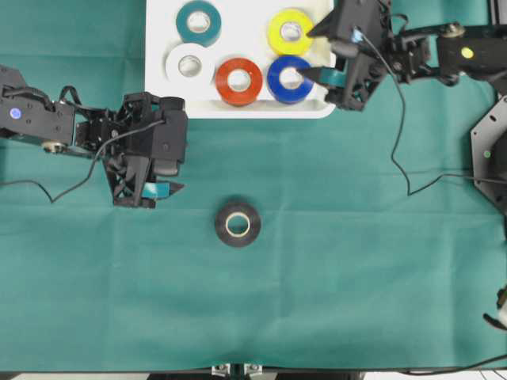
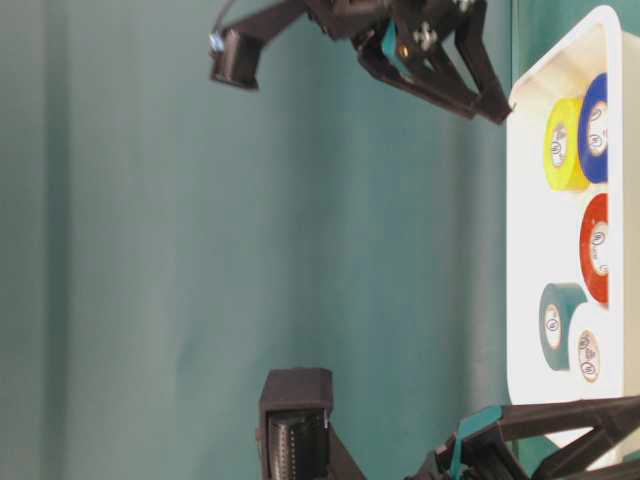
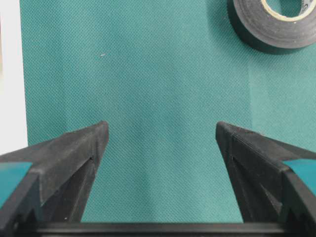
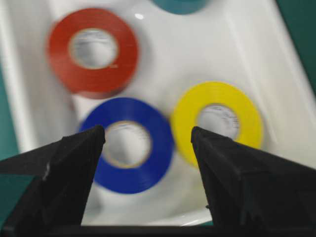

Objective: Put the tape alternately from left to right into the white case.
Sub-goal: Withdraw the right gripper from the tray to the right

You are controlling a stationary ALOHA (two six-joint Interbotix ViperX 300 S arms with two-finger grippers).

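The green-covered bench (image 1: 356, 301) carries the white case (image 1: 238, 108) at its far edge, holding the teal roll (image 1: 198, 22), white roll (image 1: 189, 66), red-orange roll (image 1: 239, 81), blue roll (image 1: 288, 78) and yellow roll (image 1: 291, 31). The black roll (image 1: 238, 224) lies on the cloth, near the left gripper (image 1: 168, 189), fingers spread empty. The right gripper (image 1: 317, 54) hangs over the case's right end, fingers released.
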